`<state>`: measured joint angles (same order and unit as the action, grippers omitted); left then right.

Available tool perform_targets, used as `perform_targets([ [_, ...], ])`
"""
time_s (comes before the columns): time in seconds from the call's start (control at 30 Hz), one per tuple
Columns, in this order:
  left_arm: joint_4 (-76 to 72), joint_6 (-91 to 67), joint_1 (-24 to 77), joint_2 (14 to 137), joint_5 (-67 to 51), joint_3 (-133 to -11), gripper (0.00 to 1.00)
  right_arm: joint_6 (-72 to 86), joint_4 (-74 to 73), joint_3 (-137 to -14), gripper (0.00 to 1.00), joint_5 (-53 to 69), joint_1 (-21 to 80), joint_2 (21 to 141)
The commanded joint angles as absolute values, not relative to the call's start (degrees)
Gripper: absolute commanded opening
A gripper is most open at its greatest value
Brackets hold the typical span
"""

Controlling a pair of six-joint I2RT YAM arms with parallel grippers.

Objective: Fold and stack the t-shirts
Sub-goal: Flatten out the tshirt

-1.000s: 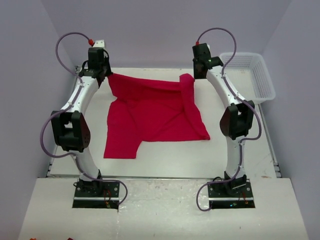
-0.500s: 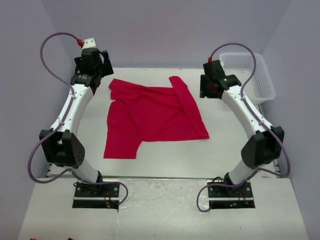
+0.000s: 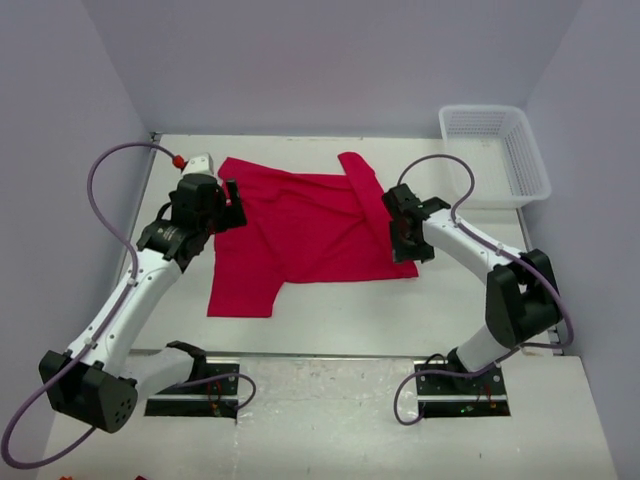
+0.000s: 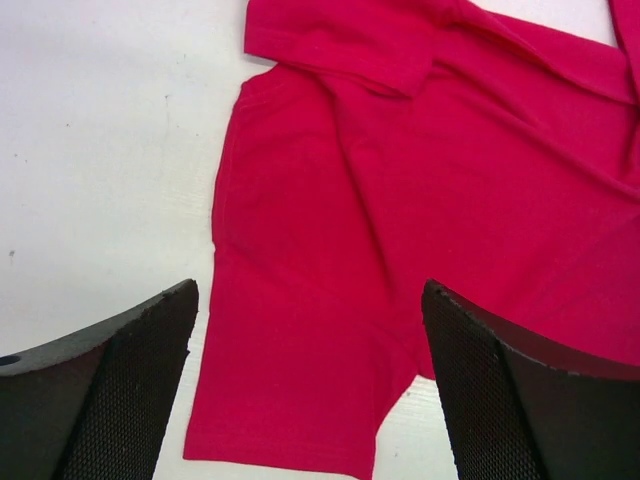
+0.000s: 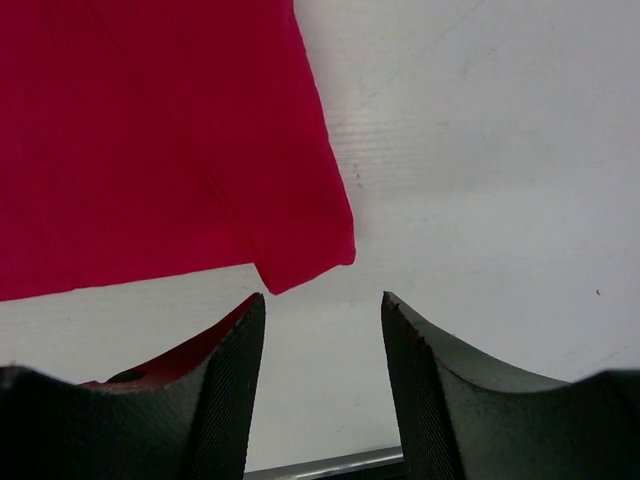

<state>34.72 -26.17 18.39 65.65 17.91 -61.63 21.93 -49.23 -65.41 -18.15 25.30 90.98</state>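
right gripper hangs with jaws apart and empty just off the near right corner of the red t-shirt — the cloth lies flat, spreading leftward from that corner. left gripper, spread wide, hovers over the t-shirt's left edge — each arm nearest its own side.

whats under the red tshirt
The red t-shirt lies on the white table, which shows around it. Whether anything else lies beneath cannot be seen: the cloth covers that patch.
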Motion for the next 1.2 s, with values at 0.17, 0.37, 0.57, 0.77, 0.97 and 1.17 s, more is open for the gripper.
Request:
perform_targets([
  [0.17, 34.9, -28.4, 18.3, 61.1, 15.4, -58.5, 0.93, 26.4, -49.4, -63.5, 0.55, -17.4, 28.8, 91.9],
  [0.37, 34.4, -27.6, 18.4, 60.2, 14.8, -57.7, 0.93, 28.0, -48.3, -63.1, 0.54, -17.3, 30.2, 95.9],
  [0.57, 33.9, -26.9, 18.4, 59.4, 14.5, -57.5, 0.93, 29.2, -48.0, -63.2, 0.52, -20.3, 30.2, 98.4],
  [0.77, 33.3, -26.4, 18.4, 58.7, 13.4, -56.7, 0.93, 31.0, -49.3, -64.7, 0.5, -23.6, 30.2, 100.0],
  [0.97, 33.0, -25.7, 18.4, 57.5, 13.6, -56.0, 0.94, 31.7, -50.0, -65.7, 0.45, -26.5, 30.1, 101.2],
  [1.17, 32.9, -25.4, 18.4, 57.2, 13.8, -55.1, 0.94, 32.2, -50.9, -67.5, 0.37, -27.9, 29.9, 101.5],
])
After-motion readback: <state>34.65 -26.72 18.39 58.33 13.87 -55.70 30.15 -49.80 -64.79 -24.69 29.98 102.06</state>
